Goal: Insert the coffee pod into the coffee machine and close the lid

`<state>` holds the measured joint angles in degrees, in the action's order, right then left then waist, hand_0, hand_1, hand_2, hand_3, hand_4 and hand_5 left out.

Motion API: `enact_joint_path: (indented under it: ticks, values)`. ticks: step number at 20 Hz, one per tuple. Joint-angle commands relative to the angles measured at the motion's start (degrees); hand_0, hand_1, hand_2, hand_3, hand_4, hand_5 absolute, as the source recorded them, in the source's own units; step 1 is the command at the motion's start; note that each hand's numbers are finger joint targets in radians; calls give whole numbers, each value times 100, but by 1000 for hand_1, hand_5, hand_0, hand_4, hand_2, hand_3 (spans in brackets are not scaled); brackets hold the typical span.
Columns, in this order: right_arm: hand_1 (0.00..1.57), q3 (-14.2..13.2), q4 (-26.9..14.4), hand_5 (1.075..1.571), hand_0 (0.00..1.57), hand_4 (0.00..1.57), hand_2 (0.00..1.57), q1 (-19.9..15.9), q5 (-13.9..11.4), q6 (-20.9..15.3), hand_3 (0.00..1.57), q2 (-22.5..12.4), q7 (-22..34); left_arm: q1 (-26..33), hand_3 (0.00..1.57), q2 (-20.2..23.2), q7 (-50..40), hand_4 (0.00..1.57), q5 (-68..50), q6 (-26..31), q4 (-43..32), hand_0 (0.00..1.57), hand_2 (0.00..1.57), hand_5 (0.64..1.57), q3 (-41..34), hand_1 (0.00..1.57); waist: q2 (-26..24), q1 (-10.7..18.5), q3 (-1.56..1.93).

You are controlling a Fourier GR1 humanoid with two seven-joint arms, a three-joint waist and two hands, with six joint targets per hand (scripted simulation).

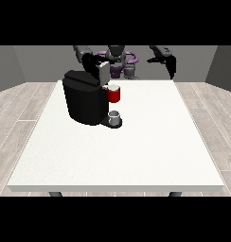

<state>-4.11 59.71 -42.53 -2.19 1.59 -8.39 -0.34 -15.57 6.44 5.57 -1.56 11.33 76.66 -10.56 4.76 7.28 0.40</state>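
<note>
Hand at the coffee machine's lid

The hand at the view's left (pixel 91 61), fingers unclear, sits by the grey lid (pixel 103 72) of the black coffee machine (pixel 84 99) near the table's (pixel 136 156) far-left; red pod holder (pixel 114 94) above a grey cup (pixel 115 116). The hand at the view's right (pixel 171 65) hangs with fingers straight down, over the far edge.

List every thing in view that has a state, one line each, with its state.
coffee machine: upright on the white table, lid raised.
red part: at the machine's front, under the lid.
grey cup: upright on the machine's base.
hand at the view's left: at the lid.
hand at the view's right: raised, holding nothing.
</note>
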Motion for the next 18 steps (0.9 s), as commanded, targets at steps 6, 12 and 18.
enact_joint_path:
  ticks: [6, 12, 18]
  values:
    - [0, 424, 157, 1571, 0, 116, 0, -126, -379, -146, 0, 149, -99, -140, 0, -99, -252, 0, 34, -20, 92, 0, 0, 1571, 218, 0, -69, 282, -38]
    - [0, 638, 474, 1571, 0, 132, 0, 59, -264, -21, 0, 440, -305, -28, 0, -240, 227, 185, 114, -112, 84, 0, 0, 1571, 276, 0, -220, 129, -39]
    - [0, 1262, 1072, 1571, 0, 286, 0, 1463, 483, 56, 0, 827, -896, 357, 0, -220, 546, 192, -5, -153, -159, 0, 0, 1571, 60, 0, -728, -440, -39]
